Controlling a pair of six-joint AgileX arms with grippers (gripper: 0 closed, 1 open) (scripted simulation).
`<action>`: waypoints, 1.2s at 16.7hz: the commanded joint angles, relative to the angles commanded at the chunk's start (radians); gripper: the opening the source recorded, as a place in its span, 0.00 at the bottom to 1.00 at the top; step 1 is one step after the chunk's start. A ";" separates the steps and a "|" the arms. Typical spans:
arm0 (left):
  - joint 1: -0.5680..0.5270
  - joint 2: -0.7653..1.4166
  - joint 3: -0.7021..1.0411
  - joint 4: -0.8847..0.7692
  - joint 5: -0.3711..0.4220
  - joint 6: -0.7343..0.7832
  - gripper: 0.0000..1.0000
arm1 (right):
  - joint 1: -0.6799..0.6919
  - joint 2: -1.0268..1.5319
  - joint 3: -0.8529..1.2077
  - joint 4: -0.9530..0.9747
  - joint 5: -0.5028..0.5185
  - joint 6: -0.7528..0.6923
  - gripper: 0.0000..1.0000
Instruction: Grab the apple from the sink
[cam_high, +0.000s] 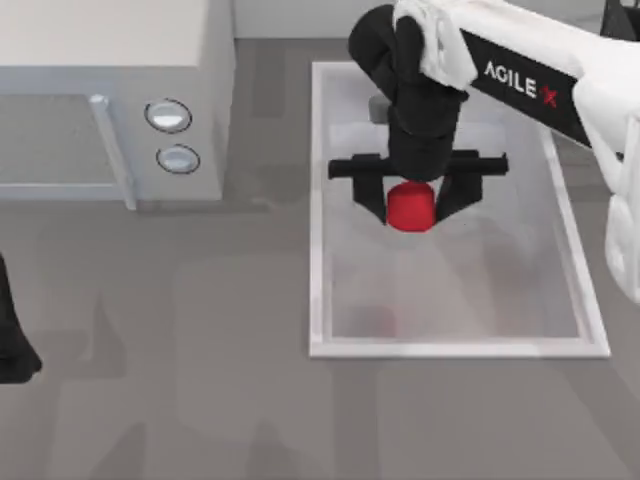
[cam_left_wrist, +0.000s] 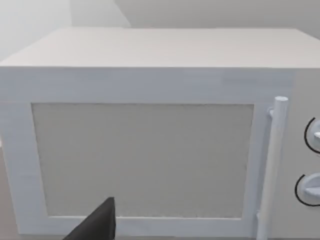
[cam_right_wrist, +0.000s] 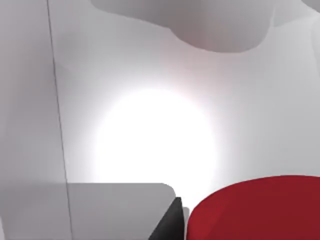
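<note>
We see a grey surface (cam_high: 200, 400) carrying a white microwave (cam_high: 110, 90) at its left and the sink (cam_high: 318, 200) at its right. Our right hand (cam_high: 410, 205) hangs over the sink, fingers pinching the apple (cam_high: 410, 208). Our left hand (cam_high: 12, 340) sits parked at the left edge; cannot tell its fingers.

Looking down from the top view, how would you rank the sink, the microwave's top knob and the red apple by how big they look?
1. The sink, by far the largest.
2. The apple, held between the right gripper fingers, so nearer the camera, which may enlarge it.
3. The upper microwave knob, a little smaller than the apple; too close to be sure.
</note>
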 joint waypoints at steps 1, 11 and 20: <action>0.000 0.000 0.000 0.000 0.000 0.000 1.00 | 0.000 0.004 0.093 -0.084 0.000 0.000 0.00; 0.000 0.000 0.000 0.000 0.000 0.000 1.00 | -0.009 -0.004 0.640 -0.613 0.000 -0.009 0.00; 0.000 0.000 0.000 0.000 0.000 0.000 1.00 | -0.044 0.010 0.719 -0.539 -0.008 -0.051 0.00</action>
